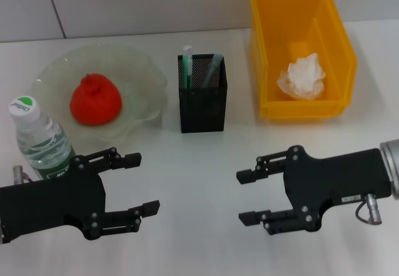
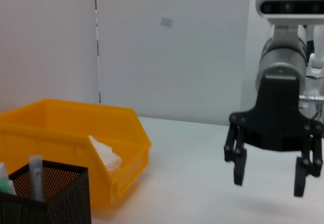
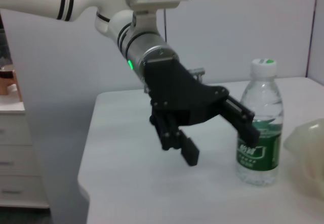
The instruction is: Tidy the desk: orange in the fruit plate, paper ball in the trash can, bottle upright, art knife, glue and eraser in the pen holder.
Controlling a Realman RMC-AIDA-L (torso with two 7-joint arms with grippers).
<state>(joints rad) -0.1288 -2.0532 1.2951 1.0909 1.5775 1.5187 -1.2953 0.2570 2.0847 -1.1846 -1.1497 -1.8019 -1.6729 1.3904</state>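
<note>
The orange [image 1: 95, 102] sits in the fruit plate [image 1: 146, 70] at upper left, the paper ball [image 1: 302, 78] in the trash can [image 1: 268, 45] at upper right, and the bottle [image 1: 38, 138] stands upright at the left edge. The art knife [image 1: 187, 65] and glue [image 1: 211, 70] poke out of the pen holder [image 1: 202, 104] in the middle; I cannot see the eraser. The left gripper [image 1: 142, 184] and right gripper [image 1: 247, 196] hang low with fingers spread, holding nothing. It looks nearly done, so pull away slowly and don't bump the bottle.
</note>
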